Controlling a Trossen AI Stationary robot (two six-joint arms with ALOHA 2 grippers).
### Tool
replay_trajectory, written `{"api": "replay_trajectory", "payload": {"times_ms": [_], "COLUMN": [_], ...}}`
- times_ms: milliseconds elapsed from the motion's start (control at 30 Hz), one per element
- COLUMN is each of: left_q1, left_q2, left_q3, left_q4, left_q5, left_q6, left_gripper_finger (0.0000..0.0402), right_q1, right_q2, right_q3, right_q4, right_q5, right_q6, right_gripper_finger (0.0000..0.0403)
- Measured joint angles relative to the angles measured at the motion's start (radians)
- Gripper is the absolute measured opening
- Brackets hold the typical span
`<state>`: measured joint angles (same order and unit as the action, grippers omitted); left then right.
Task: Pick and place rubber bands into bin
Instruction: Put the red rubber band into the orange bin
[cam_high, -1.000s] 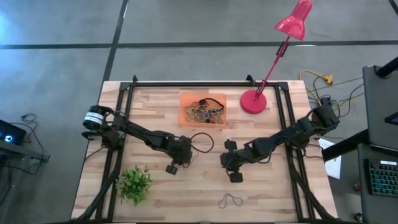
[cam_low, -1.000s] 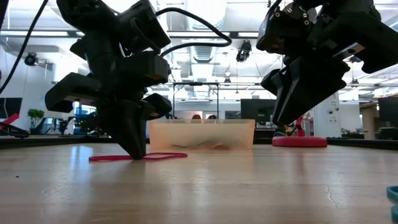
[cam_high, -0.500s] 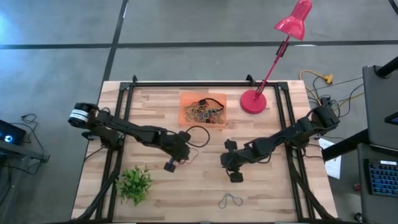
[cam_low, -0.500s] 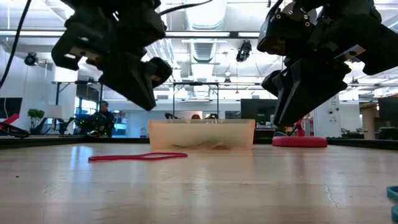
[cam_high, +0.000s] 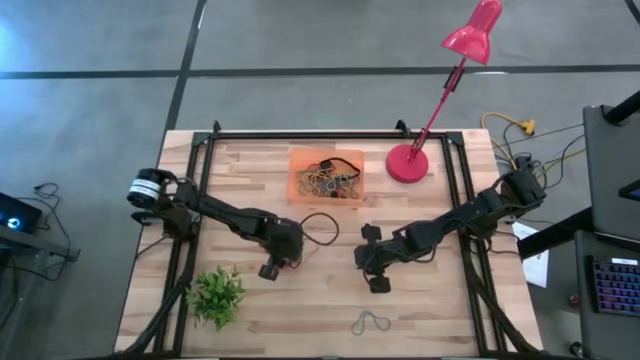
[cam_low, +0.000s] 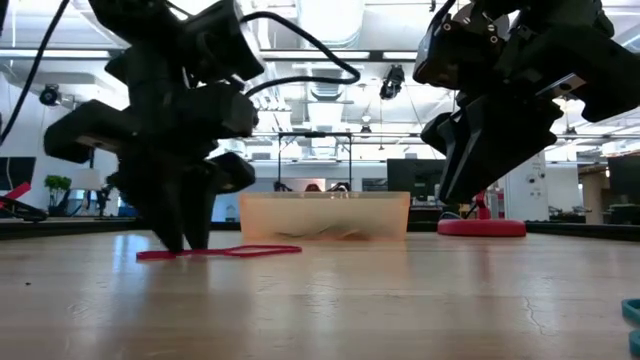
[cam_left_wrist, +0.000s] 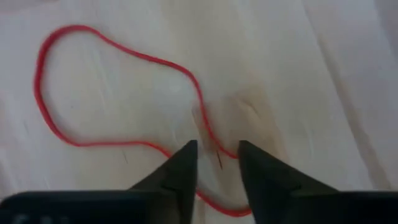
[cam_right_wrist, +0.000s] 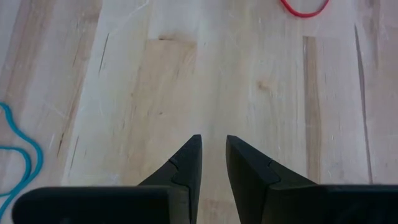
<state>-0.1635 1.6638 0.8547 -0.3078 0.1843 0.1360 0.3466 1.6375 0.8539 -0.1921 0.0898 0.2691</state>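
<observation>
On pale wood table (cam_high: 440, 310), red band (cam_left_wrist: 112, 99) between left jaws, slightly parted, right too.

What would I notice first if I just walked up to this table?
Probably the bright pink lamp leaning over the far right corner of the table. Then the orange bin at the far middle, full of tangled rubber bands. Nearer, the left gripper stands open over a red rubber band lying flat on the wood.
</observation>
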Motion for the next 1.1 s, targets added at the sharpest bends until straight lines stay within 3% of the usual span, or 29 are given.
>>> {"api": "replay_trajectory", "payload": {"times_ms": [200, 367, 633, 867, 1100], "left_q1": [-0.004, -0.005, -0.012, -0.025, -0.042], "left_q2": [-0.013, -0.014, 0.035, 0.154, 0.167], "left_q3": [0.002, 0.003, -0.007, -0.004, -0.008], "left_q4": [-0.092, -0.102, -0.091, -0.044, 0.032], "left_q5": [0.005, 0.042, 0.102, 0.113, -0.026], "left_q6": [-0.026, -0.026, -0.027, -0.016, 0.059], "left_gripper_finger": [0.0173, 0.0206, 0.0213, 0.0213, 0.0212], "right_q1": [-0.001, -0.001, 0.0, 0.0, 0.0], "right_q2": [0.0, 0.0, 0.0, 0.0, 0.0], "right_q3": [0.0, 0.0, -0.001, -0.004, -0.005], "right_q4": [0.001, 0.004, 0.006, 0.008, 0.012], "right_q5": [0.02, 0.023, 0.026, 0.026, 0.037], "right_q6": [0.0, -0.011, -0.011, -0.012, -0.017], "right_gripper_finger": [0.0063, 0.0063, 0.0063, 0.0063, 0.0063]}}
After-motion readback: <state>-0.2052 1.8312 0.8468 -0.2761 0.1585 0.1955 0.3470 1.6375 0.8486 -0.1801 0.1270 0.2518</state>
